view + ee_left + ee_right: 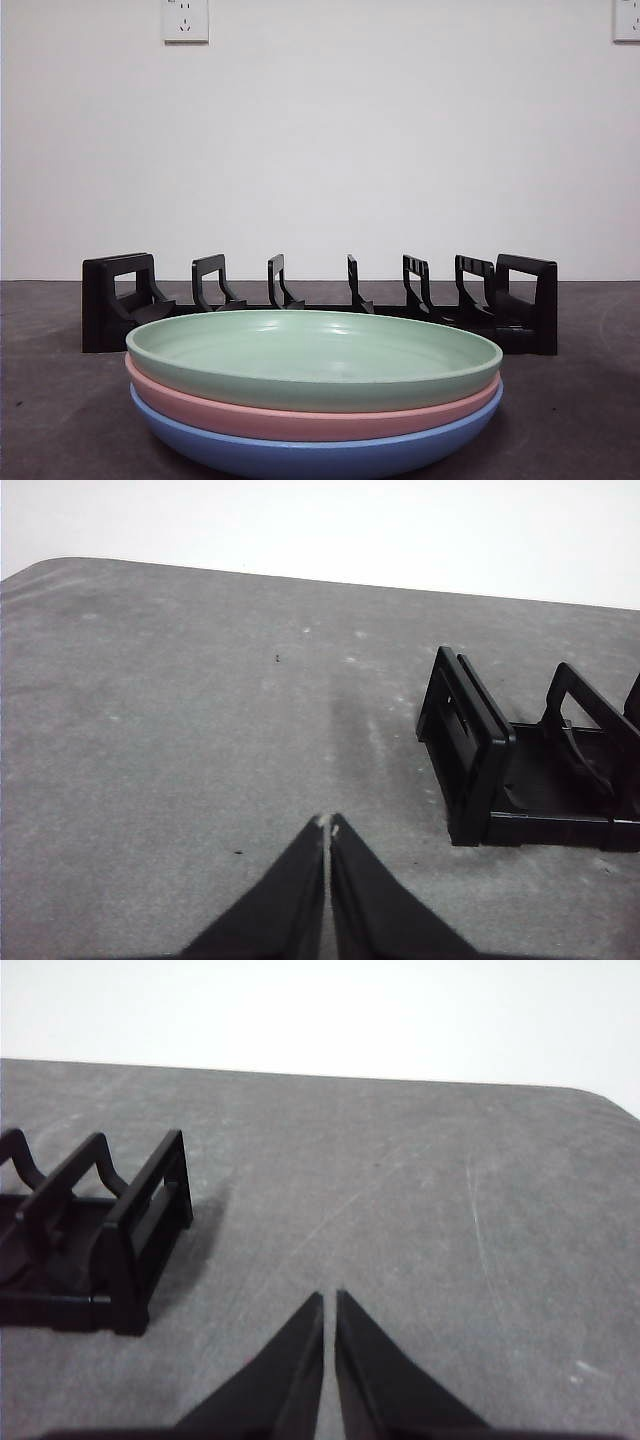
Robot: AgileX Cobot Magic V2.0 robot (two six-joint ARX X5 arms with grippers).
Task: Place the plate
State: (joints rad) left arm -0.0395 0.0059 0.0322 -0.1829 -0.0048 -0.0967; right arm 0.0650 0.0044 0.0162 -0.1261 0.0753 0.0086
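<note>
Plates: three stacked, green plate on top, pink plate under it, blue plate at the bottom. Stack sits on the table nearest the front cam, centred, just in front of the rack. Green is the free one, prob. first to go since nothing lies on it.

Rack: black dish rack behind the stack, long side facing the cam, dividers upright w/ all slots bare. Set that way so a plate can drop in on edge between two dividers. Nothing placed yet, so the task looks at its start.

Left gripper: jaws pressed together, tips nearly touching, holding nothing. Hangs over bare table just off one end of the rack; plates not in its view. Reads as a parked pose, clear of the stack.

Right gripper: jaws close together too, only a thin slit between, empty. Over bare table off the other rack end. Also waiting.

Front view: no arm visible in it, so both sit high or back.

Next (my guess): one arm needs to spread its jaws, come down to the green rim, pinch it; the rim is shallow and smooth, so grip may slip, and pink plate could drag along.

Risk: tilting a plate to vertical near the dividers could knock the light rack.
</note>
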